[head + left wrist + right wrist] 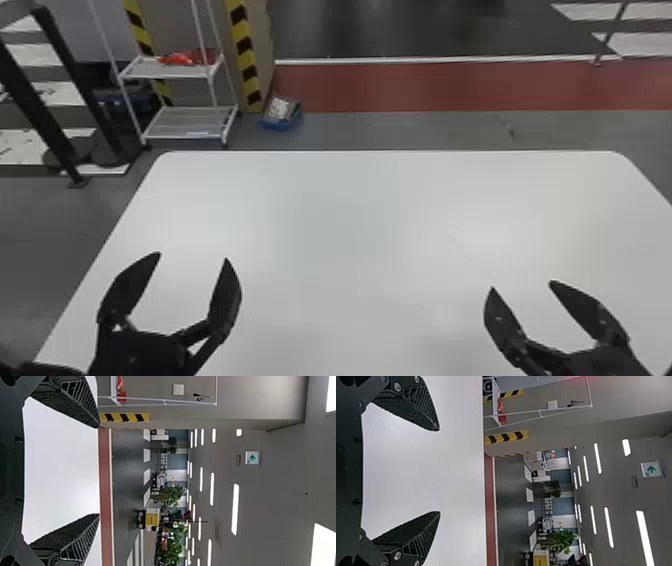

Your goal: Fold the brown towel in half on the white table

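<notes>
In the head view the white table [350, 215] spreads across the foreground, its surface bare. Over its left part my left gripper [193, 256] stands open, fingers well apart with nothing between them. Over the right part my right gripper [521, 285] is also open and holds nothing. The left wrist view has the left gripper [100, 471] with its fingers wide apart and the white table behind them. In the right wrist view the right gripper [440, 471] is likewise spread in front of the tabletop. I see no brown towel.
Beyond the table's far left corner stands a white shelf rack [170, 70] with red items on it. A blue box [281, 114] lies on the floor past the far edge. Black metal posts [82, 85] rise at the far left.
</notes>
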